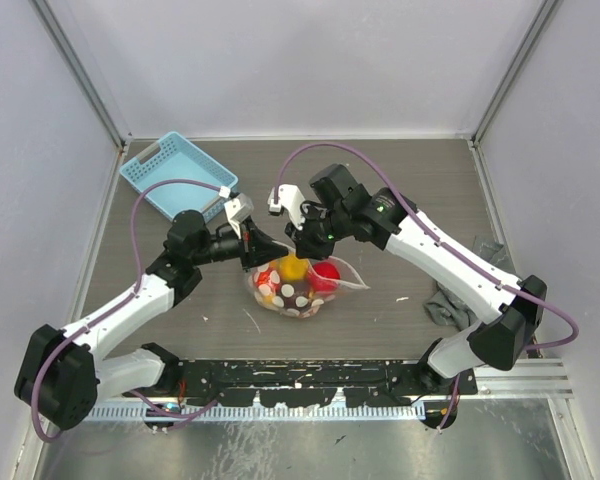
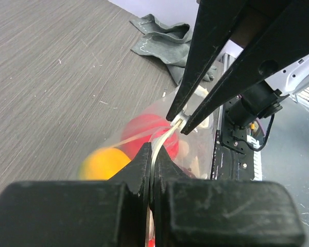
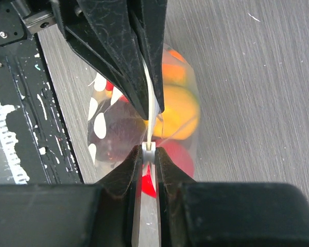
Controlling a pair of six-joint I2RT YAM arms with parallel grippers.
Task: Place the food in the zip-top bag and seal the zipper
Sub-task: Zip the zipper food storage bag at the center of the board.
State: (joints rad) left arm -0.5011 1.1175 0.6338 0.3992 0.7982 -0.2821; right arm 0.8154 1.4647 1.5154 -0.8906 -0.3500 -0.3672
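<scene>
**Left gripper** (image 2: 152, 157): clenched on the zipper (image 2: 163, 138). Both jaws are pressed flat against the thin strip, with no gap showing.

**Right gripper** (image 3: 150, 153): clamped on the small white slider on that strip, just beside the left gripper's tips. Only a short ribbon of zipper runs between the two pinch points.

**Zip-top bag** (image 1: 298, 298): sits under both grippers at mid-width of the worktop, nearer the near edge than the far one. Its mouth is drawn up to the fingers. You cannot tell whether its base rests fully on the surface.

**Food** (image 1: 325, 278): red, yellow and orange pieces show through the film, bunched together. No piece shows outside the bag in the top view.

**Other stock:** light-blue basket (image 1: 177, 175) toward the far-left corner, and grey cloth (image 1: 458, 300) by the right edge. Both are well apart from the bag.

**Step in hand (judged):** loading looks complete, and you are on the seal.

**Next move (judged):**
- Hold one pinch as the anchor.
- Slide the other along the strip toward its end, with the jaws kept tight on the slider, which presses the tracks together.
- Keep the strip straight and taut, because slack could let it fold or slip out.
</scene>
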